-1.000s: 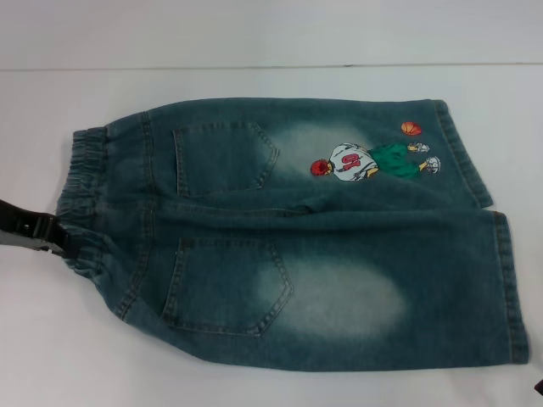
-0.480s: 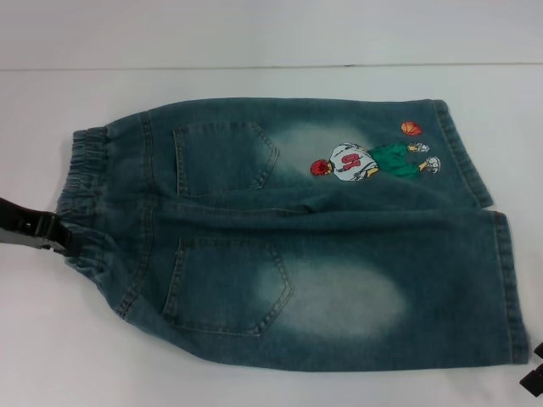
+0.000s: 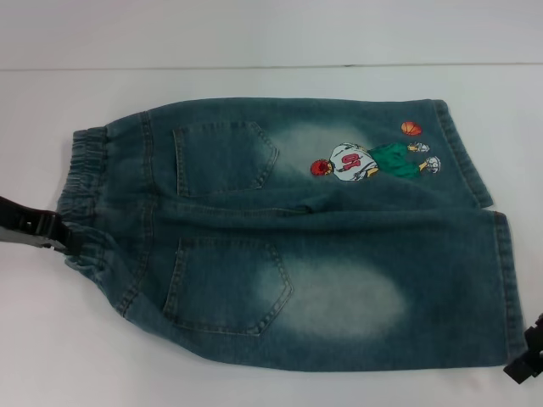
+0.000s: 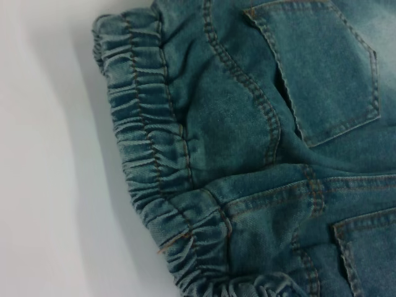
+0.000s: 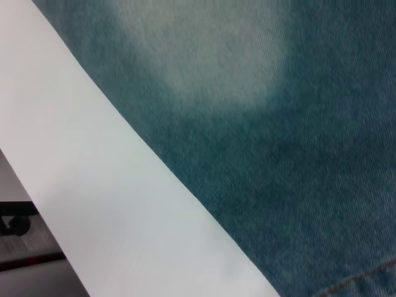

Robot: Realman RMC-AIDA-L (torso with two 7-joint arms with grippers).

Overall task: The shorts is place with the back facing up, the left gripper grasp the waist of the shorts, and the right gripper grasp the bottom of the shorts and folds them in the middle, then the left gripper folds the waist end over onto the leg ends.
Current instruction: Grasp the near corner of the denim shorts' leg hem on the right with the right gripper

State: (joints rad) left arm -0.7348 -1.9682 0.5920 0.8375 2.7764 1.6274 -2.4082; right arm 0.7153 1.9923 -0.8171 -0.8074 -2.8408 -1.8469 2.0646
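The shorts (image 3: 297,229) lie flat on the white bench (image 3: 254,42) with the pockets up, waist (image 3: 81,191) toward the robot's left and leg ends (image 3: 501,280) toward its right. The left claw (image 3: 61,239) sits at the waistband's near part, touching the gathered elastic; whether it has closed on the cloth cannot be told. The right claw (image 3: 526,360) is at the near corner of the closer leg hem, mostly out of view, still open. To do this step well, each claw should probably take both layers of denim at the near edge, pinching deep enough that the cloth does not slip. Both should then lift together, keeping the edge taut, so the fold falls along the middle seam.
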